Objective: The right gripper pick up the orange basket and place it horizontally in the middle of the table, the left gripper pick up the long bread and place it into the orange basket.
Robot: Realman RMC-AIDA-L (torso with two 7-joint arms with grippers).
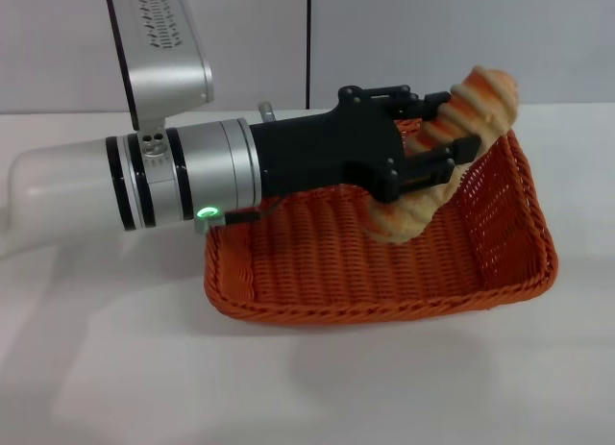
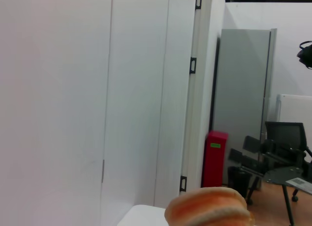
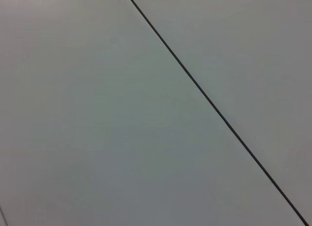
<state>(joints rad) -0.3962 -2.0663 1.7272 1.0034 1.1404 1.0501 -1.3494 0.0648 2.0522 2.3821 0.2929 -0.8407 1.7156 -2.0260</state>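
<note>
the orange basket [image 1: 384, 262] sat on the table [image 1: 115, 368] in the centre-right of the head frame, its long side running across the picture, its right wall rising toward the right edge. the left arm [image 1: 144, 176] reached in from the left edge of the frame, level over the basket's left rim. the left gripper [image 1: 437, 137] was pinched on the long bread [image 1: 461, 128], gripping it about mid-length. the bread hung tilted inside the basket's outline: its upper end stood high in the upper right of the frame, above the far rim, and its lower end [image 1: 399, 224] dipped toward the basket floor near the middle. whether that lower end touched the weave could not be told.

in the left wrist frame, one rounded end of the bread [image 2: 207, 206] showed at the bottom centre, with a white wall, a red cabinet [image 2: 214, 157] and a black chair [image 2: 285, 138] behind it.

the right gripper's jaws were open; the right wrist frame showed only a plain grey panel [image 3: 97, 113] crossed by a dark diagonal seam [image 3: 214, 106].
</note>
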